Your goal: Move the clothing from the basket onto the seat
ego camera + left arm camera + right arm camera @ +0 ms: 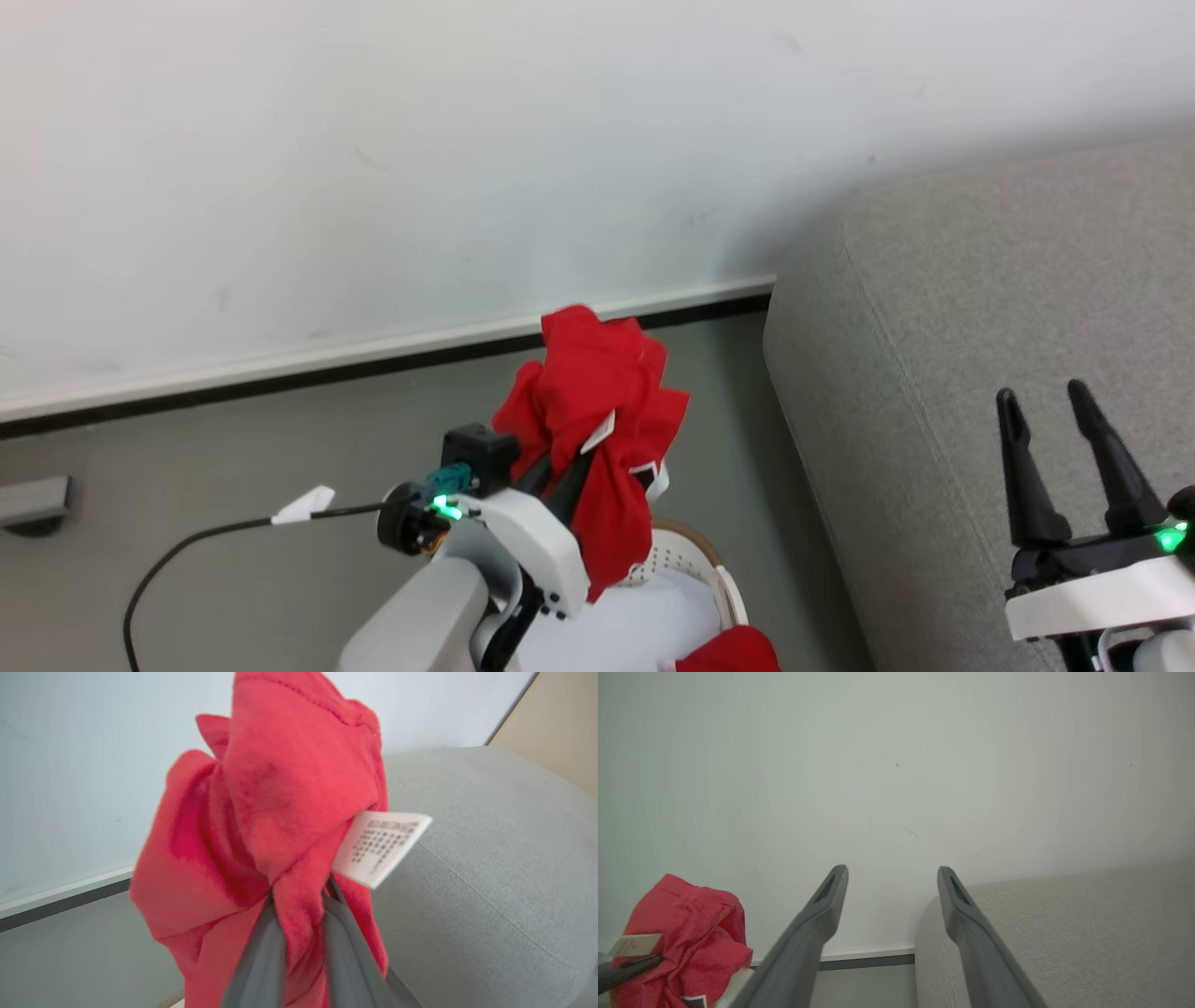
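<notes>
A pale wall point(467, 140) took up the upper part of the head view, with a white skirting board point(373, 359) edged in black where it met the grey floor point(233, 448). The grey woven sofa point(980, 308) filled the right side, its rounded corner near the wall, and its top was bare where it could be seen.

Left of the sofa, at the lower edge of the head view, stood the cream basket point(719, 579). Only part of its brown rim and holed wall was visible. A second red jersey point(733, 649) lay in it, at the bottom of the picture.

A bunched red jersey point(597, 401) hung in the air above the basket, beside the sofa but not over it. Its lower end drooped towards the basket rim; whether it touched could not be told.

The left tool point(560, 476) was clamped on this jersey, its two dark fingers pinching a fold of the cloth between them. The right tool point(1042, 389) was held over the sofa with its fingers spread apart and nothing between them.

A thin black cable point(187, 546) hung from the left arm. A small white printed label point(380, 847) stuck out from the gripped jersey, just above the fingertips.
</notes>
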